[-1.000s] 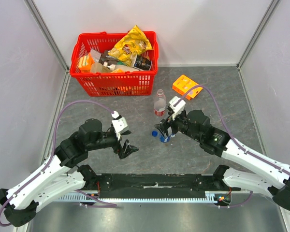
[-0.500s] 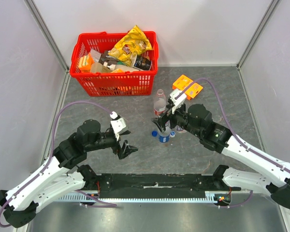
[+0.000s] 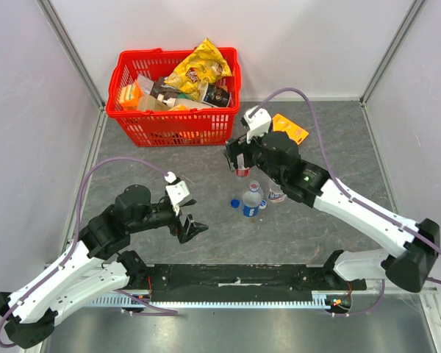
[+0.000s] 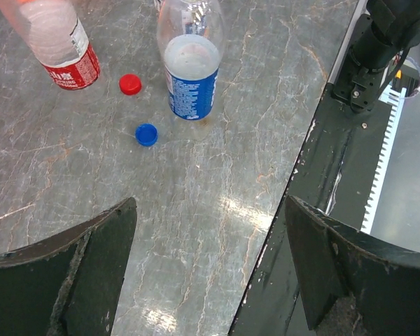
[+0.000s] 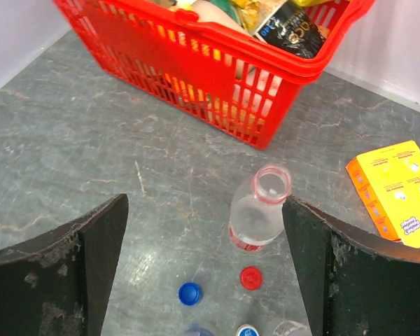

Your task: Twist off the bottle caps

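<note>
Beside the red-labelled bottle (image 5: 255, 217): red cap (image 5: 250, 278), blue cap (image 5: 189, 293), laid loose, evidently unscrewed; left gripper (image 4: 210, 206), right gripper (image 5: 203, 206) held wide, empty.

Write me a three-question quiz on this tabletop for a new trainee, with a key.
1. True or false: the red-labelled bottle stands with its neck open and no cap on it.
2. Which loose caps lie on the table near that bottle? A) a red cap and a blue cap; B) two pale caps; C) none.
3. In one word, are the left gripper and the right gripper open or shut?
Key: 1 true; 2 A; 3 open, and both hold nothing.
</note>
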`<state>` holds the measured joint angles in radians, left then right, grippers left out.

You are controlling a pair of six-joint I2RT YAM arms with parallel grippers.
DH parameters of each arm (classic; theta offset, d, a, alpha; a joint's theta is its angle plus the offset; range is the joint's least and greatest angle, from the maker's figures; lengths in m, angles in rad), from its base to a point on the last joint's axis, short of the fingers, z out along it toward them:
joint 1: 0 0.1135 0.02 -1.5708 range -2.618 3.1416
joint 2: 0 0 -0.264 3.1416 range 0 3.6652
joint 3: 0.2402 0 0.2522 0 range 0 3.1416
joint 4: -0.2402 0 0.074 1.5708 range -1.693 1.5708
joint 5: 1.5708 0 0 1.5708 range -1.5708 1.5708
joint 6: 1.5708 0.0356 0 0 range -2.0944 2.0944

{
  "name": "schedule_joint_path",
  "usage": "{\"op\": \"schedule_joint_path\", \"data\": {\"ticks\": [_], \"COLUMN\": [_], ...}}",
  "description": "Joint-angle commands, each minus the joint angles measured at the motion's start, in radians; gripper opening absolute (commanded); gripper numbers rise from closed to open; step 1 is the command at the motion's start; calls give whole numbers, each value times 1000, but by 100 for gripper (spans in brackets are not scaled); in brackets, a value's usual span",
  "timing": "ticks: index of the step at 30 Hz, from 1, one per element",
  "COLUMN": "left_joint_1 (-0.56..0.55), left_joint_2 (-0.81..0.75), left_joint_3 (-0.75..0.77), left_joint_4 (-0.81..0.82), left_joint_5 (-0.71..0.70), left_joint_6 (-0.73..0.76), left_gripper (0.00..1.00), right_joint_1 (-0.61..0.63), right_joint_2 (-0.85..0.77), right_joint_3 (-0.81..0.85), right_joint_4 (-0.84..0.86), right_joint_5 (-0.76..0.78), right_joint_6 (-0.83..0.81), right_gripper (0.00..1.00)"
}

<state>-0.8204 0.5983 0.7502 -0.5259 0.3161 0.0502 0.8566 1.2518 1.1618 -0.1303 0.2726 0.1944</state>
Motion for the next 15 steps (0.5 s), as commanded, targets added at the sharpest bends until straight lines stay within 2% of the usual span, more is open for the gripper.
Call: {"op": "schedule_joint_path", "data": {"ticks": [1, 7, 15], "left_joint_1": [-2, -2, 0], "left_joint_2": [0, 0, 12], "left_joint_3": [-2, -3, -2], "left_joint_4": [24, 26, 24], "left_joint_5": [-12, -14, -15], "left_joint_6": [25, 23, 23], "left_gripper": [91, 91, 91], "right_joint_1": [-70, -160, -185], "right_joint_2": [87, 121, 83], "right_joint_3": [104, 115, 72], "right_joint_4": [-20, -20, -17], "right_joint_5": [11, -94, -119], "right_joint_6": [42, 76, 80], "right_gripper": [96, 95, 96]}}
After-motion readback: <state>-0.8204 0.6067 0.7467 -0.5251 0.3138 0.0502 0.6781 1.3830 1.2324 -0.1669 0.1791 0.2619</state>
